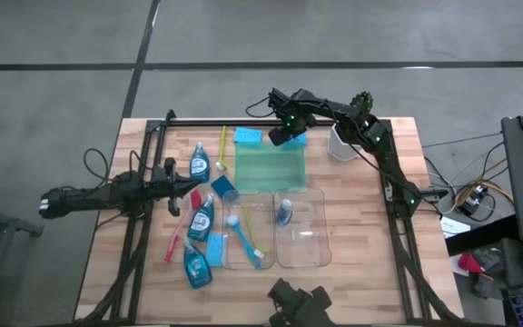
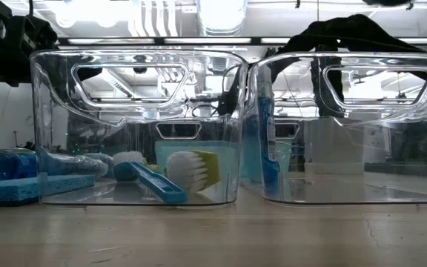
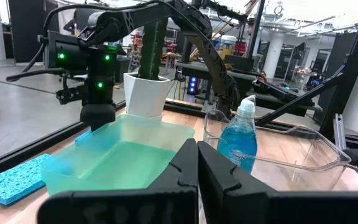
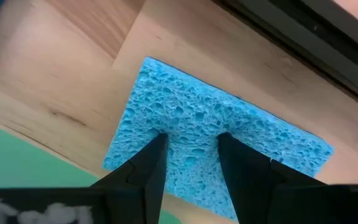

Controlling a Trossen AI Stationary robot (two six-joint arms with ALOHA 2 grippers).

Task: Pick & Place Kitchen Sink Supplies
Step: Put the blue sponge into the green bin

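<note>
My right gripper (image 1: 289, 136) (image 4: 191, 143) is open at the table's far edge, just past the green tray (image 1: 271, 166). Its fingers point down at a blue sponge (image 4: 216, 149) lying flat on the wood. My left gripper (image 1: 185, 195) (image 3: 197, 165) is shut on nothing and sits left of the tray. A second sponge (image 1: 248, 136) (image 3: 11, 180) lies farther left along the far edge. Bottles of blue liquid (image 1: 199, 163) (image 1: 201, 216) (image 1: 196, 265) lie on the table's left part. One bottle (image 1: 284, 212) (image 3: 237, 142) stands in the right bin. My right gripper comes at the blue sponge from above. Its two fingertips (image 4: 157, 144) stand a little apart over the middle of the sponge's top face (image 4: 191, 124). I cannot tell whether they touch it. The sponge lies flat on the table.
Two clear bins (image 1: 248, 234) (image 1: 300, 229) stand near the tray; the left one holds a blue brush (image 2: 150, 182) and a yellow-green brush (image 2: 195, 172). A red-pink brush (image 1: 180, 232) and a yellow-green brush (image 1: 222, 150) lie on the table. The cactus's white pot (image 1: 341, 143) stands right of my right gripper.
</note>
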